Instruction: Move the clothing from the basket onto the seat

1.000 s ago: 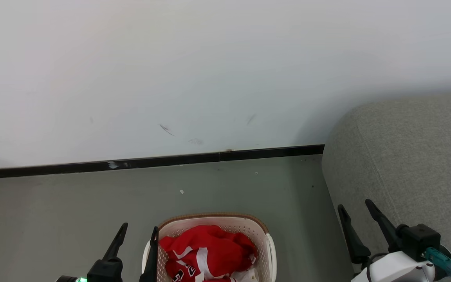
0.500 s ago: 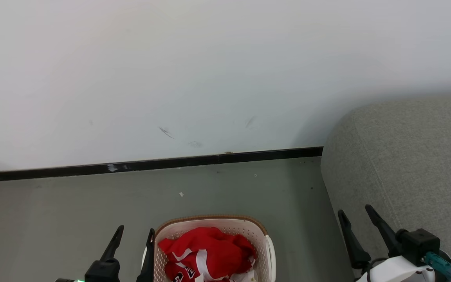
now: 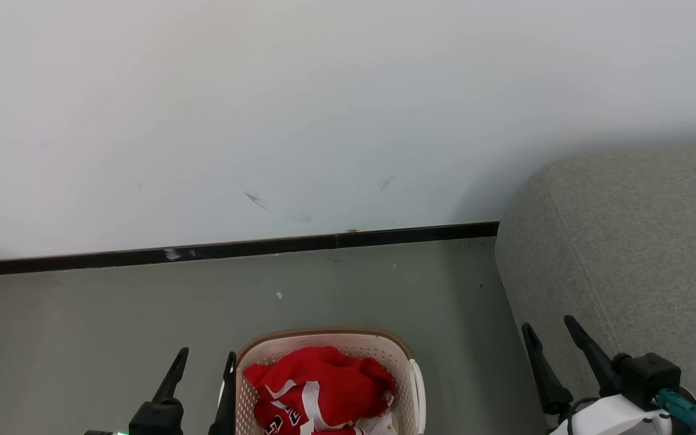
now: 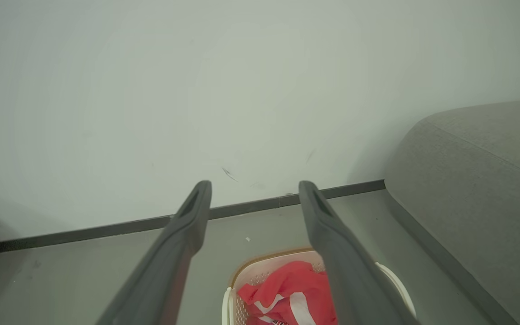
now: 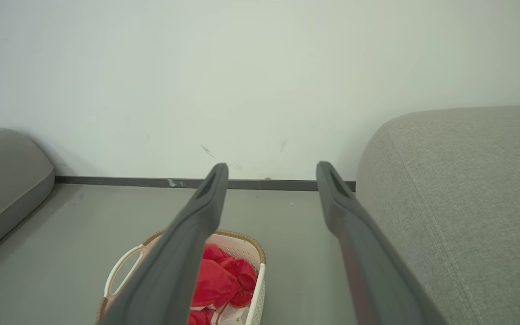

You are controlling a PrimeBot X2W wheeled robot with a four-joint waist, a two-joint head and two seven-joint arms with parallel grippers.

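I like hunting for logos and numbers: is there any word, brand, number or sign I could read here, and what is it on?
Black-and-white numerals on the red clothing in the basket: crumpled and cut off by the head view's bottom edge, so not readable.
No other text: the basket, the grey seat, the wall and the floor show no words, labels or signs.
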